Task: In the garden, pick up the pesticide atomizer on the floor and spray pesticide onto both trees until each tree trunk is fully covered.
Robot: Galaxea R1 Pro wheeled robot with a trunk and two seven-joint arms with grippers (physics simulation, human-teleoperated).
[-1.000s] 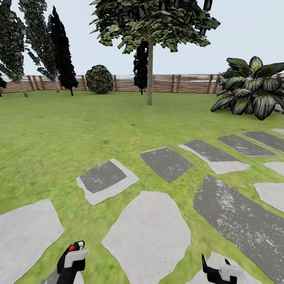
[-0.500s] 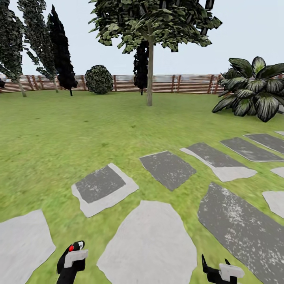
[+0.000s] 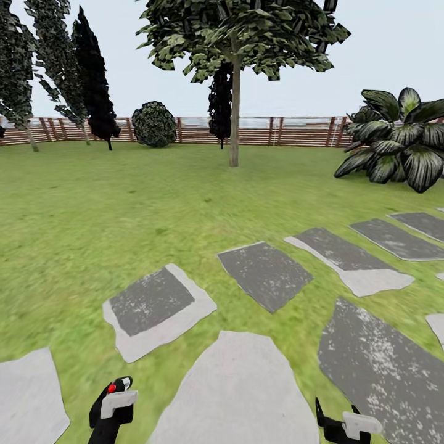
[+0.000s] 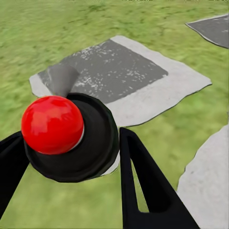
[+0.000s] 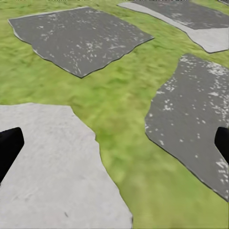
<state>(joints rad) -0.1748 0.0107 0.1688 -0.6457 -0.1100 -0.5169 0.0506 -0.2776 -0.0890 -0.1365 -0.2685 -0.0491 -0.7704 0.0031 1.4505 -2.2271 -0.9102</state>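
The pesticide atomizer [image 3: 111,390] is a black body with a red ball cap, and my left gripper [image 3: 113,404] is shut on it at the bottom left of the head view. In the left wrist view the atomizer [image 4: 71,138] sits between the two black fingers [image 4: 140,186]. My right gripper [image 3: 338,420] hangs open and empty at the bottom right; its gripper [image 5: 114,143] points down at grass and paving. One tree [image 3: 237,37] with a straight bare tree trunk [image 3: 234,123] stands far ahead across the lawn, near the fence. No spray is visible.
Grey paving slabs [image 3: 154,302] lie in the grass just ahead and to the right. A brown slat fence [image 3: 290,131] closes the lawn at the back. A round shrub [image 3: 154,123], dark columnar trees [image 3: 92,80] and a broad-leaf plant [image 3: 401,148] stand along the edges.
The whole view has shifted: slabs slide down towards me and the tree looms slightly nearer, so the camera has moved forward. Both grippers keep their pose.
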